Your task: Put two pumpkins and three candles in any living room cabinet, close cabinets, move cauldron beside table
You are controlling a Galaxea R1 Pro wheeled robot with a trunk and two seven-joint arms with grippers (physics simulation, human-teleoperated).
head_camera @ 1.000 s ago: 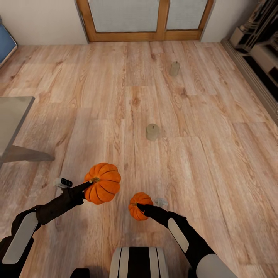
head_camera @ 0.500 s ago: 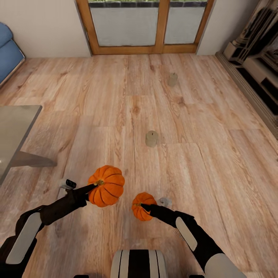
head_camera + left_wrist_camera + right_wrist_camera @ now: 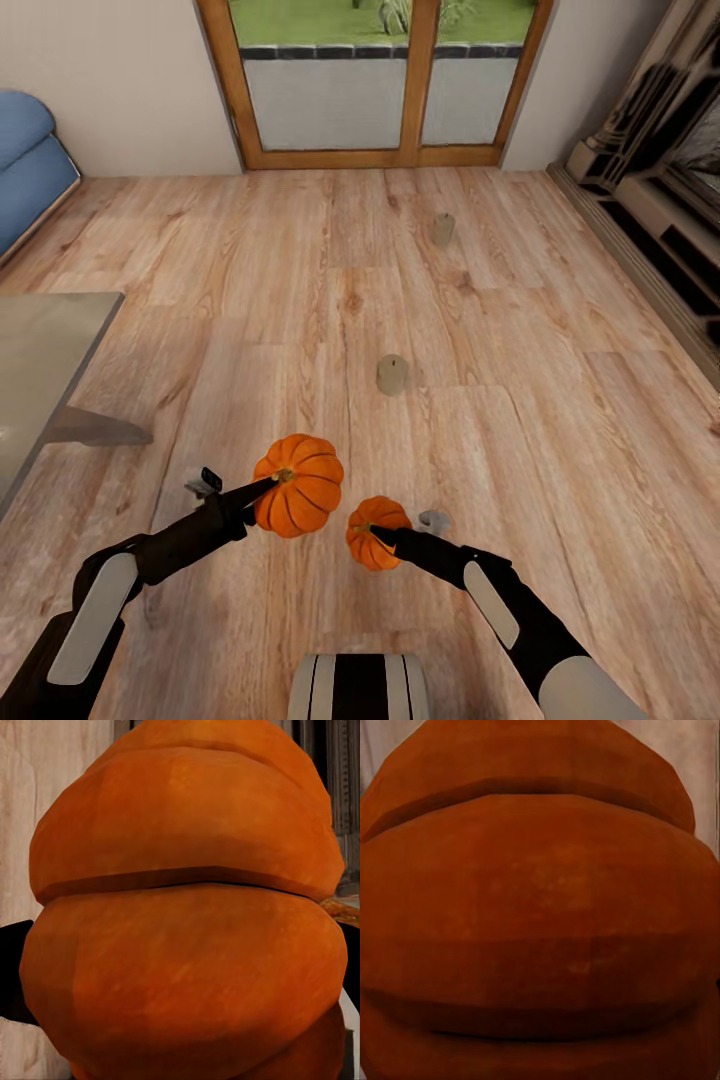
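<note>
Altogether two pumpkins, two candles

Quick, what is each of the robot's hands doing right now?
Left hand: closed on the larger pumpkin, held above the floor.
Right hand: closed on the smaller pumpkin, also held up.

Light plank floor runs to the glass doors — blue sofa left of them, fireplace right.
</note>
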